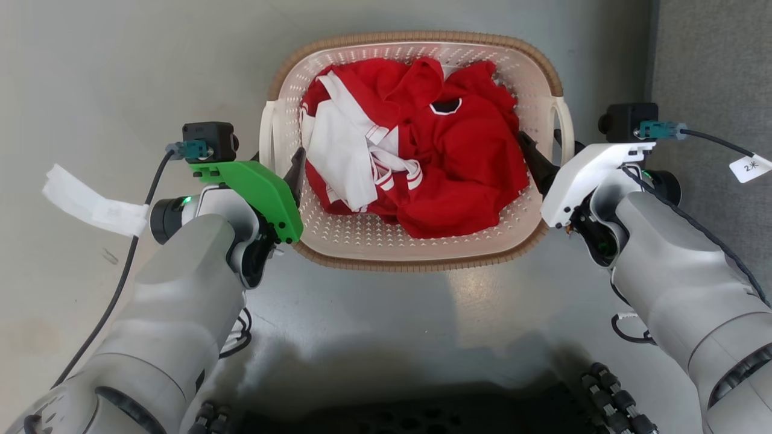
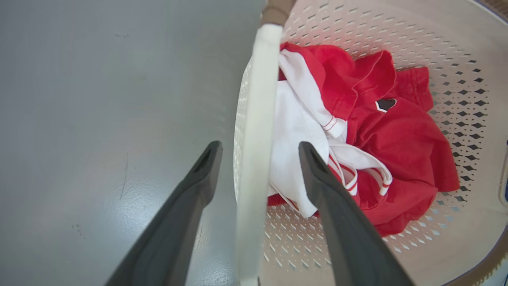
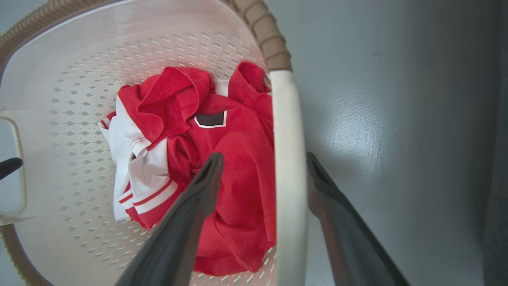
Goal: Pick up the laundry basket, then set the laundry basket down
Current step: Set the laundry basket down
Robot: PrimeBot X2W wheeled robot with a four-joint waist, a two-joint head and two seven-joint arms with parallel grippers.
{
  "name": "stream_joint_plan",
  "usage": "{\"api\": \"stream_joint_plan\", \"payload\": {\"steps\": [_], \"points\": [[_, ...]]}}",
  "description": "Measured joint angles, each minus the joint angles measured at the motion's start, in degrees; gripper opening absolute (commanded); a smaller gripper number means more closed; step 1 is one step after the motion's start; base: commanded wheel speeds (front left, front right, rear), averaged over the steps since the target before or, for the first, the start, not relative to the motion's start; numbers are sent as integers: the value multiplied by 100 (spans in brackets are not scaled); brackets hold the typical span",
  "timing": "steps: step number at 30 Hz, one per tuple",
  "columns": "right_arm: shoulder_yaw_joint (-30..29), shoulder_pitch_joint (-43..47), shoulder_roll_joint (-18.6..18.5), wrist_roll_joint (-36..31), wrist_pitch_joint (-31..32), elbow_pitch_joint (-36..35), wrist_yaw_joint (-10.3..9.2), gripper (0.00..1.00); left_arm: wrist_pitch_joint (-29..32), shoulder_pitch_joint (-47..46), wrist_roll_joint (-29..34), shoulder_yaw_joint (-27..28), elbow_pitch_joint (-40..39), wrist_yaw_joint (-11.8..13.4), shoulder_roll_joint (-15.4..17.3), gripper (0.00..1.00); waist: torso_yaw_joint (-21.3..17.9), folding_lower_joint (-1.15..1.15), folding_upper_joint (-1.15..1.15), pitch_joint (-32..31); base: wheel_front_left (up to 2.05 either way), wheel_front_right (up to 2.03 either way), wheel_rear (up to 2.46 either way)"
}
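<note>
A cream-white perforated plastic laundry basket point(image 1: 526, 67) with a brown woven-look rim is set on the grey floor point(image 1: 386, 337) between both arms. A crumpled red garment point(image 1: 470, 157) and a white, red-striped garment point(image 1: 341, 150) are held in it. The left tool point(image 2: 258, 146) is spread, released, astride the left white handle point(image 2: 258, 99). The right tool point(image 3: 264, 157) is likewise spread astride the right white handle point(image 3: 287, 119). Whether any finger touches a handle cannot be made out.

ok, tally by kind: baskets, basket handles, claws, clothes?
laundry basket: 1
handles: 2, left handle, right handle
claws: 2, left claw, right claw
clothes heap, red and white: 1, piece count unclear
Total: 6
</note>
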Motion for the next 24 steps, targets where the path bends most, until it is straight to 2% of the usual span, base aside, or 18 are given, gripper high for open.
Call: {"api": "stream_joint_plan", "payload": {"steps": [11,24], "points": [[29,13,34,105,-124,191,0,100,-214,11,-146,-31,213,-11,0,100,-32,0,0,-380,0,0,0],[124,264,125,147,-303,198,0,100,-556,260,-146,-74,270,-137,0,100,-109,-1,0,-1233,0,0,0]]}}
